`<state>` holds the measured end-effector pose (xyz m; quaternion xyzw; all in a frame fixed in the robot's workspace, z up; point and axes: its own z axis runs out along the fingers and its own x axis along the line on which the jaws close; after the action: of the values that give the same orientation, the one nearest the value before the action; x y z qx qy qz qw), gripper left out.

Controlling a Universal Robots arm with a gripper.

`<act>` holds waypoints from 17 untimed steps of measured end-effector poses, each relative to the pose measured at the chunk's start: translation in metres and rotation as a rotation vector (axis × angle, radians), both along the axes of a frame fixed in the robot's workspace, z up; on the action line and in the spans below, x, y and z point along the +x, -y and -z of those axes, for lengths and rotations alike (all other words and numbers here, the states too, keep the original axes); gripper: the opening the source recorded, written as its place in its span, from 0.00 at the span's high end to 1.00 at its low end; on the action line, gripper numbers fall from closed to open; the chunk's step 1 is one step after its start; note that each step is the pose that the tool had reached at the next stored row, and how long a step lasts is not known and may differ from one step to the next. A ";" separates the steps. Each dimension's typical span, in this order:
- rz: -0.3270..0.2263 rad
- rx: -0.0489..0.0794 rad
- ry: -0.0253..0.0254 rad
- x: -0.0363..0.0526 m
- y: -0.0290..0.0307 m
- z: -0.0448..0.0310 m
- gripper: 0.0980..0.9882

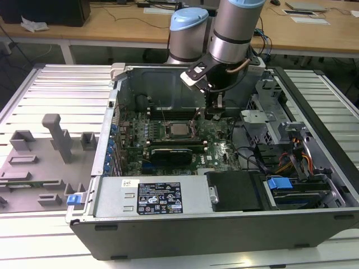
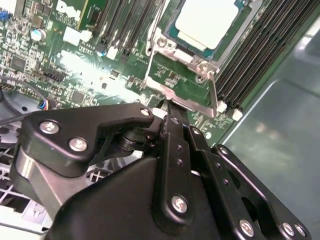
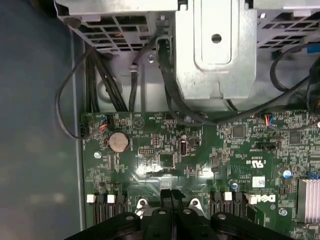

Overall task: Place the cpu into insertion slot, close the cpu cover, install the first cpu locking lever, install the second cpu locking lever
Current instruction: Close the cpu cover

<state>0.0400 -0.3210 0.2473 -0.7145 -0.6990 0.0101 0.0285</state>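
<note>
You have a sticker (image 1: 160,198) of tiny, unreadable lines on the metal box (image 1: 115,196), and white lettering (image 3: 260,198) on the green circuit board (image 3: 165,145).

Pale silvery square cpu (image 2: 205,20) lies flat, seated in the silver-rimmed square insertion slot (image 2: 172,28) on the green circuit board. The silvery window-frame cpu cover (image 2: 155,87) stands swung open, tilted up from the slot's edge, its free edge right at my end effector's (image 2: 169,109) tips.

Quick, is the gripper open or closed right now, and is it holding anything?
Gripper: closed, fingertips together, nothing visibly held; tips beside the square silvery metal cpu cover.
</note>
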 end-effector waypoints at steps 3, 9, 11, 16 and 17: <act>0.000 0.000 0.0085 -0.0099 -0.0035 0.0000 0.99; 0.000 0.000 0.0187 -0.0256 -0.0085 0.0000 0.99; 0.000 0.000 0.0204 -0.0297 -0.0097 0.0000 0.99; 0.000 0.000 0.0600 -0.0631 -0.0102 0.0032 0.99; 0.000 0.000 0.0604 -0.0678 -0.0090 0.0050 0.99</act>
<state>-0.0279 -0.3120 0.2423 -0.7145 -0.6995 -0.0115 0.0074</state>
